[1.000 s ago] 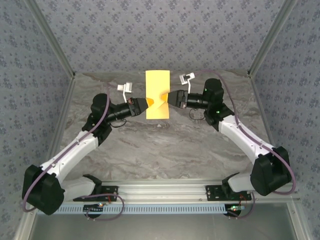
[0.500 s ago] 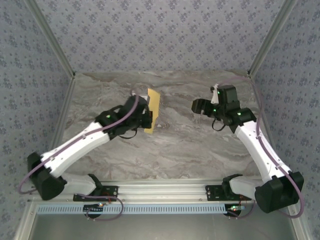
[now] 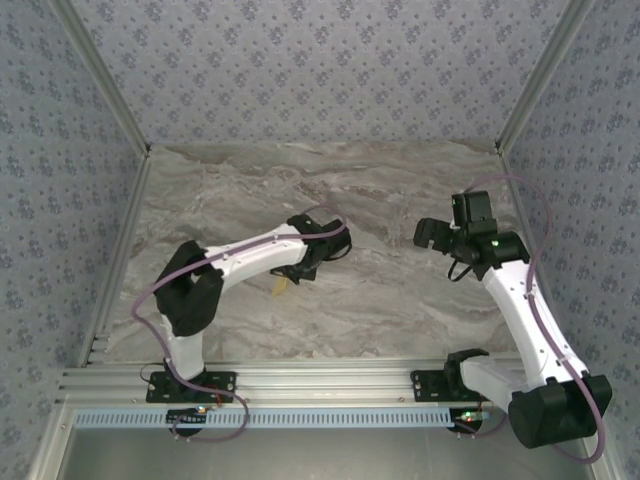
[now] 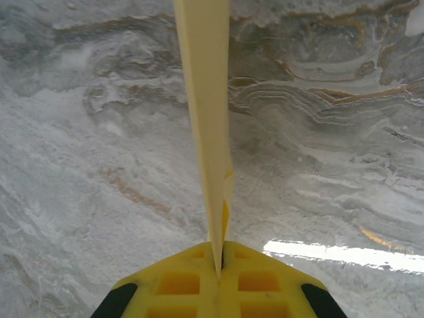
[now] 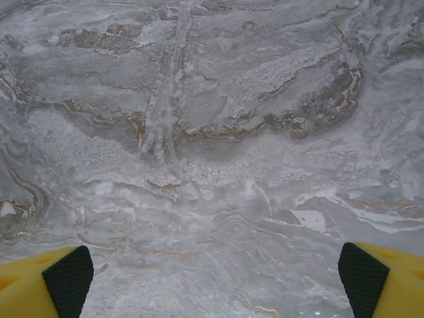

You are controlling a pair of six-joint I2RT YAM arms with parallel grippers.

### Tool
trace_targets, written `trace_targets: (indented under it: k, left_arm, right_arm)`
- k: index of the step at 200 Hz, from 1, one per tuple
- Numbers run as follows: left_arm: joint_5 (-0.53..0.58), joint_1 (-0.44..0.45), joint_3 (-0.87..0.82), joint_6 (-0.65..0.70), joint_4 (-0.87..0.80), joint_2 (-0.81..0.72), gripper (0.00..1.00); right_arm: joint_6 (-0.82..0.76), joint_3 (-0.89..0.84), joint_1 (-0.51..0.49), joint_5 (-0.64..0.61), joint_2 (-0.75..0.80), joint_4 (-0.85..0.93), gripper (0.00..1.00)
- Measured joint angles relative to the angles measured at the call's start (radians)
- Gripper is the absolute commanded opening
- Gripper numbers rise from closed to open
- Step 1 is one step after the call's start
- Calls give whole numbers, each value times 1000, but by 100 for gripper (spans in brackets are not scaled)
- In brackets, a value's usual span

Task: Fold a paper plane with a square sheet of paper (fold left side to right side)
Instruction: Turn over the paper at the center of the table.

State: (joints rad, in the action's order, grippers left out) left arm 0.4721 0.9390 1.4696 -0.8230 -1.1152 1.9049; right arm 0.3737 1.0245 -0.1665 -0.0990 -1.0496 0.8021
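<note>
The yellow sheet of paper (image 4: 207,99) is folded flat and seen edge-on in the left wrist view, running from the jaws to the top of the frame above the marble table. My left gripper (image 4: 218,255) is shut on its near end. From above, the left gripper (image 3: 289,274) points back toward the near side at mid-table, and a small yellow bit of the paper (image 3: 280,288) pokes out below it. Edge-on, I cannot tell whether it has a paper plane's shape. My right gripper (image 3: 432,234) hovers at the right, open wide, its black pads (image 5: 66,278) far apart with bare table between them.
The grey marble tabletop (image 3: 380,290) is bounded by patterned walls at the back and sides. An aluminium rail (image 3: 330,385) with the arm bases runs along the near edge. The left arm's elbow (image 3: 190,295) is bent sharply near the left side.
The right gripper let go of the paper, opened wide and drew back to the right. The left arm swung the paper from the table's back toward the near middle, still gripping it.
</note>
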Motion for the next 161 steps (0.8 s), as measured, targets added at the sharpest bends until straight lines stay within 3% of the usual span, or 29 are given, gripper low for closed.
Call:
trace_targets:
  k: [49,126,161]
  left_arm:
    - [-61,29,103,3,18,161,0]
    - [-169,38,194,36,76,272,0]
    - [-216,38,224,39,90,293,11]
  right_arm:
    - [-26,-11,19,-2,20,19,100]
    - [-37,-42,32,11,31,33,100]
    - [-42,-48,32,34,31,32,100]
